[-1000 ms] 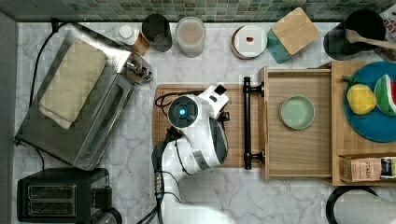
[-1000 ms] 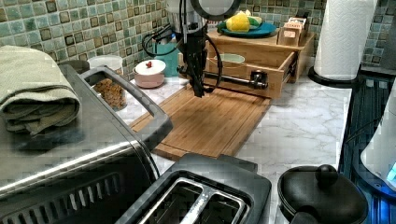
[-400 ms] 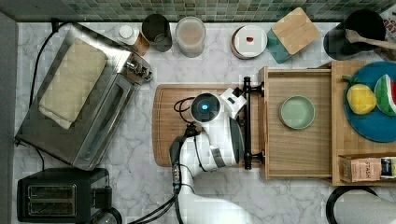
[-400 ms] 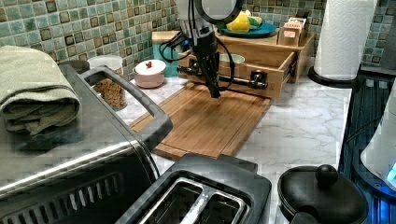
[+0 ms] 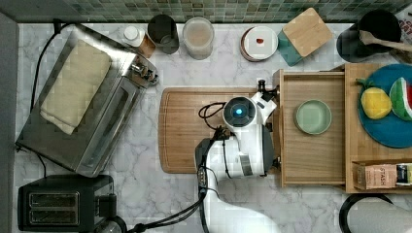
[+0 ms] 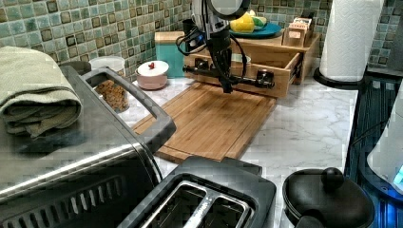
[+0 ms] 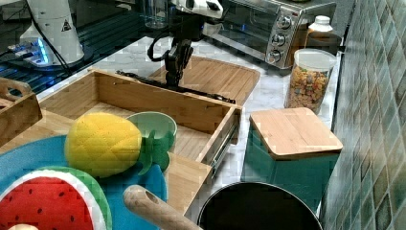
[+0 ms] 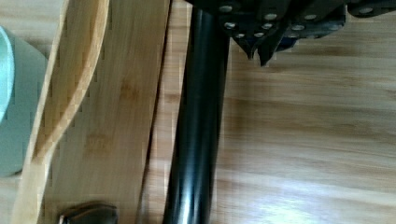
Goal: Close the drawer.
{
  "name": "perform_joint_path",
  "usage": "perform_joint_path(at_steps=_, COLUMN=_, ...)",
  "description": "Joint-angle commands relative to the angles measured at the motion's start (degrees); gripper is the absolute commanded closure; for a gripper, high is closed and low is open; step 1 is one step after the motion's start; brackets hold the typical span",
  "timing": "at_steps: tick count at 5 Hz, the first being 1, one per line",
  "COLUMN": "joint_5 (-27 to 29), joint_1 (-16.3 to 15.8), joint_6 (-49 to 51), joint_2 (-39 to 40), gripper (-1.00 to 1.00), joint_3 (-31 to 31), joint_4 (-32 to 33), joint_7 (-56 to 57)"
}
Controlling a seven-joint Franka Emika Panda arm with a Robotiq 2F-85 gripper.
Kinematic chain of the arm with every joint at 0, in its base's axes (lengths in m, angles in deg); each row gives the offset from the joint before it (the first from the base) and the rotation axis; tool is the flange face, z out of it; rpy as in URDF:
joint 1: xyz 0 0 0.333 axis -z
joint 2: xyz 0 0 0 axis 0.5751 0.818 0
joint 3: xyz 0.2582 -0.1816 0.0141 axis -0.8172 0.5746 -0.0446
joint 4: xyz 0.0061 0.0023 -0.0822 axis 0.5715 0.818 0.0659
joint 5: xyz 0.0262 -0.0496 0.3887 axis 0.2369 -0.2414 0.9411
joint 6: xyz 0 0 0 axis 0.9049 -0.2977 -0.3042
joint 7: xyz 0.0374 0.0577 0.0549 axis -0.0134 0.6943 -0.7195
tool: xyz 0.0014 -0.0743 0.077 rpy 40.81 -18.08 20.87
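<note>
The light-wood drawer (image 5: 311,162) stands pulled out at the top view's right, with a pale green bowl (image 5: 313,116) inside it. Its black bar handle (image 6: 247,81) runs across the front. My gripper (image 6: 227,86) points down right in front of that bar, on the cutting-board side. In the wrist view the fingertips (image 8: 252,46) are pressed together, shut on nothing, beside the handle (image 8: 196,130). The right view shows the gripper (image 7: 172,79) against the drawer's front wall (image 7: 158,103). My arm hides the middle of the handle in the top view.
A grooved wooden cutting board (image 5: 187,131) lies under the arm. A toaster oven (image 5: 87,116) and a toaster (image 5: 63,201) stand at the top view's left. Jars and a teal box (image 5: 303,36) line the back wall. A blue plate (image 5: 384,136) with toy fruit tops the drawer's cabinet.
The arm has swung from over the middle of the cutting board toward the top view's right and now stands at the drawer's handle. The drawer itself has moved in slightly.
</note>
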Motion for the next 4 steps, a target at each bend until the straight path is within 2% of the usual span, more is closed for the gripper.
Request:
perform_joint_path(at_steps=1, joint_5=5.6, joint_1=10.5, joint_6=-8.7, joint_2=-0.9, gripper=1.00, joint_3=6.2, joint_4=-5.3, joint_7=11.5)
perform_joint_path(at_steps=2, joint_5=8.9, joint_1=15.3, joint_6=-10.6, joint_2=1.0, gripper=1.00, joint_3=7.2, joint_4=-7.8, joint_7=18.4)
perform_joint_path(at_steps=4, joint_5=17.0, joint_1=23.3, joint_6=-10.9, joint_2=7.6, gripper=1.00, joint_3=6.5, joint_4=-16.9, joint_7=35.2)
